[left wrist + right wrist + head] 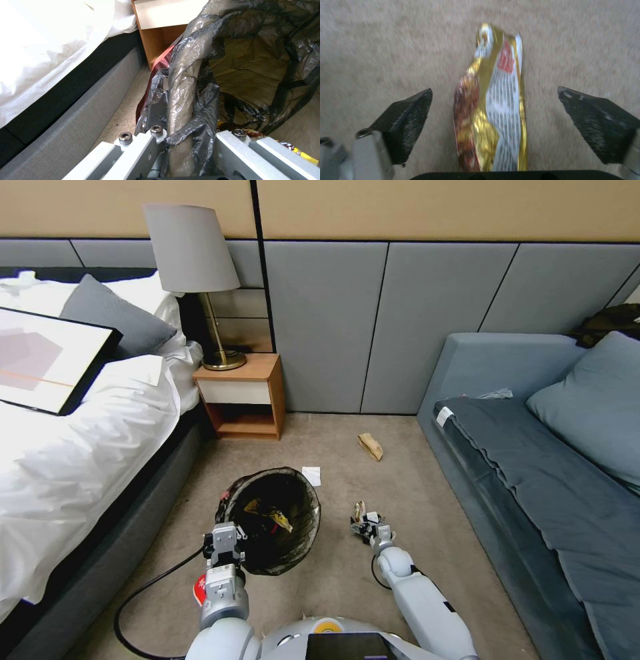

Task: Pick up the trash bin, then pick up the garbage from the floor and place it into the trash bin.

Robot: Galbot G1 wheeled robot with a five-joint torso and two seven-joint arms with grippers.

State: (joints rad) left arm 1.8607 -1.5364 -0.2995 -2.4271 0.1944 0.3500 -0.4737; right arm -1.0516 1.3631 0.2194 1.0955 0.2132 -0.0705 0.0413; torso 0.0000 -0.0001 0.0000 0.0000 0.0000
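The trash bin (300, 493), lined with a black crinkly bag, is tilted toward me between the bed and the sofa. My left gripper (225, 543) is shut on its near rim (181, 100), with the bag bunched between the jaws of the gripper (181, 130). Yellow wrappers (275, 519) lie inside. My right gripper (369, 527) is low over the carpet and open. Its black fingers (406, 117) stand on either side of a gold, red and white snack wrapper (493, 117) without closing on it. More garbage lies farther off: a crumpled brown paper bag (371, 445) and a white paper scrap (311, 475).
A bed (73, 460) runs along the left, with a wooden nightstand (241, 397) and lamp (193, 260) at its head. A grey sofa (533, 447) lines the right. A black cable (143, 593) loops on the carpet by my left arm, near something red (199, 588).
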